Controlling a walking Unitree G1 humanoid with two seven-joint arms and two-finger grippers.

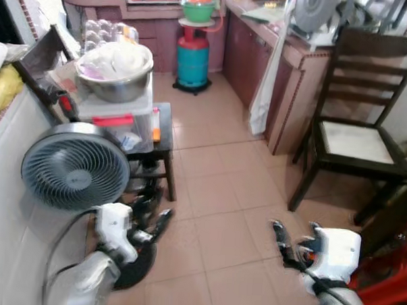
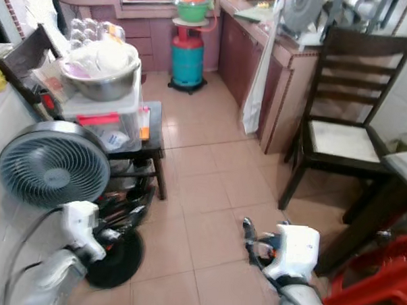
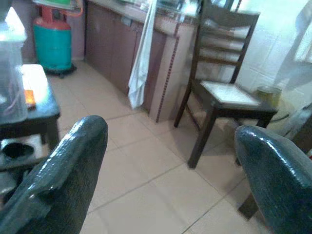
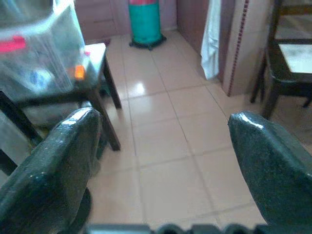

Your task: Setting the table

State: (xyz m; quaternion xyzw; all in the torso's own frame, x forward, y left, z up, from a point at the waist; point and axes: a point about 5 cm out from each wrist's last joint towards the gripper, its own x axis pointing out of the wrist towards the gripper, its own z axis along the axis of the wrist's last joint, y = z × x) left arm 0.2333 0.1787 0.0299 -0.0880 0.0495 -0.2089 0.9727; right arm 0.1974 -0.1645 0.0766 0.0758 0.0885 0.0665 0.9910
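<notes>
A: How were the arms held?

B: Both were low and forward over the tiled floor point(image 1: 222, 194). The left gripper point(image 1: 150, 221) hung just beside the base of the standing fan point(image 1: 74, 166), its fingers point(image 3: 73, 161) released, spread wide with nothing between them. The right gripper point(image 1: 294, 243) reached out over bare tile, its fingers point(image 4: 63, 151) likewise parted and holding nothing.

A: And the wrists?

B: Each white wrist housing sat close to the bottom of the head views, the black fingers angled ahead and slightly inward.

A: Where was anything for setting the table?

B: On the robot's left stood a dark wooden chair carrying a clear plastic box point(image 1: 120, 118) with red latches, and on top of that a steel bowl point(image 1: 115, 78) heaped with something white. No plates or cutlery could be made out.

A: What else lay ahead?

B: A dark wooden chair point(image 1: 353, 132) with a pale seat stood to the right, beside a counter with a white cloth point(image 1: 267, 81) hanging down its side. Further back, a teal gas cylinder point(image 1: 192, 61) with a red top stood against the cabinets, a green basin point(image 1: 197, 10) resting above it. A red plastic stool point(image 2: 373, 288) showed at the lower right.
</notes>
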